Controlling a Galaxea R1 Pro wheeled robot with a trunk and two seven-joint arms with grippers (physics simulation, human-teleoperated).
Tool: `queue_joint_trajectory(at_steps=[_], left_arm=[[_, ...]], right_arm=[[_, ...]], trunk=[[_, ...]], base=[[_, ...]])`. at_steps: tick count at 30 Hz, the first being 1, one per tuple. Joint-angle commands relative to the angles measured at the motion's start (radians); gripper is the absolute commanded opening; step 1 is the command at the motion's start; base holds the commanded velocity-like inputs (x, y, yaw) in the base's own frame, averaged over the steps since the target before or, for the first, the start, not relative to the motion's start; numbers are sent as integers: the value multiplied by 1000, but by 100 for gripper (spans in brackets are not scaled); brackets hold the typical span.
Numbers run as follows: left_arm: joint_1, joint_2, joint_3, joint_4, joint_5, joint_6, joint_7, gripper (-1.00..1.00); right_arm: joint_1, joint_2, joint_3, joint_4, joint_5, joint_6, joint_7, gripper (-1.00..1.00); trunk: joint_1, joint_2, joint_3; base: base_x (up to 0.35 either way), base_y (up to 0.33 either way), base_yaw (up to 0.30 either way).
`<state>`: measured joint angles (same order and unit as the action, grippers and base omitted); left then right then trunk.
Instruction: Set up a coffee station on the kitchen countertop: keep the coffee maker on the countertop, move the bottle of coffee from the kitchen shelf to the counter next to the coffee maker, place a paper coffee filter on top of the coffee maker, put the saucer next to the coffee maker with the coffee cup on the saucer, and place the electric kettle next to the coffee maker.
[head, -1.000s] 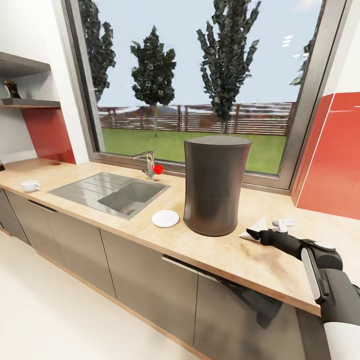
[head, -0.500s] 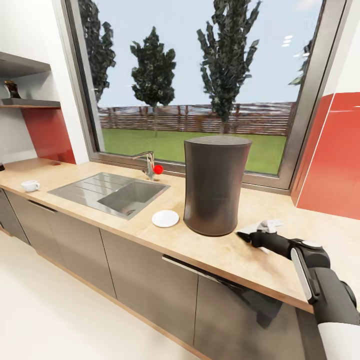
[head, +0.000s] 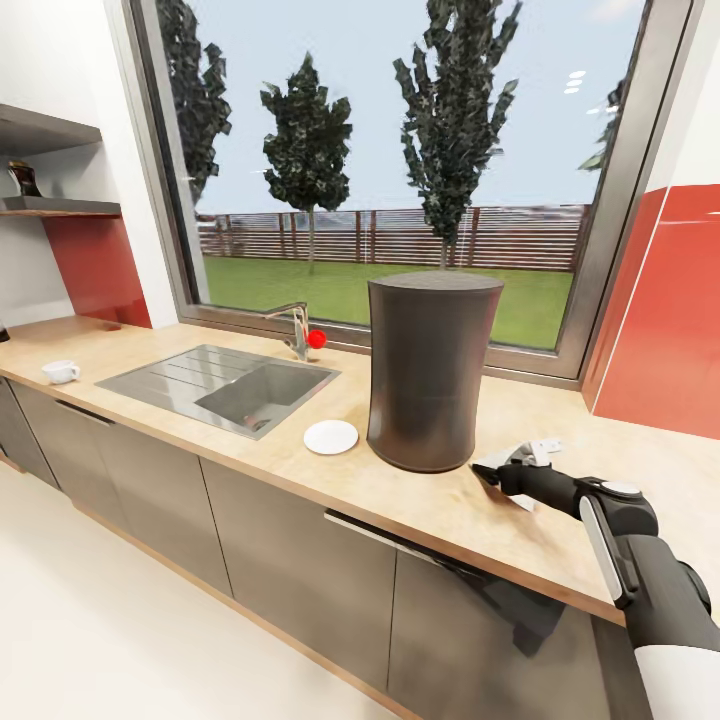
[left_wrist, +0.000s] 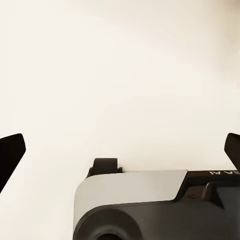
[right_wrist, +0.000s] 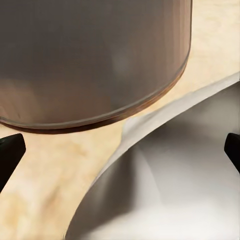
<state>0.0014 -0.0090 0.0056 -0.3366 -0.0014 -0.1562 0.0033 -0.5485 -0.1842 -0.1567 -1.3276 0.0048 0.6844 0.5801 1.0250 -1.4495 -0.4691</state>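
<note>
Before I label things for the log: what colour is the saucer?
White, clearest in the head view: saucer.

Chrome tap behind the sink — big window beyond.

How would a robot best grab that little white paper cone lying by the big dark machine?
Probably by its thin open rim, coming in low from the right. The paper coffee filter lies on its side on the kitchen countertop, mouth towards the right gripper, and the coffee maker blocks its left.

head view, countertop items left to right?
coffee cup → sink → tap → saucer → coffee maker → paper coffee filter at the right gripper.
</note>
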Motion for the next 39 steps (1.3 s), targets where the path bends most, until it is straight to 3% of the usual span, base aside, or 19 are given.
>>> queue_joint_trajectory(at_steps=[1,39], left_arm=[[0,0,1,-1,0,-2,0,100],[0,0,1,-2,0,-2,1,100]], right_arm=[[-1,0,-1,-1,1,6,5,100],[-1,0,-1,-1,3,5,-2,100]], trunk=[[0,-1,-1],[0,-1,-1]], base=[[0,0,0],[0,0,0]])
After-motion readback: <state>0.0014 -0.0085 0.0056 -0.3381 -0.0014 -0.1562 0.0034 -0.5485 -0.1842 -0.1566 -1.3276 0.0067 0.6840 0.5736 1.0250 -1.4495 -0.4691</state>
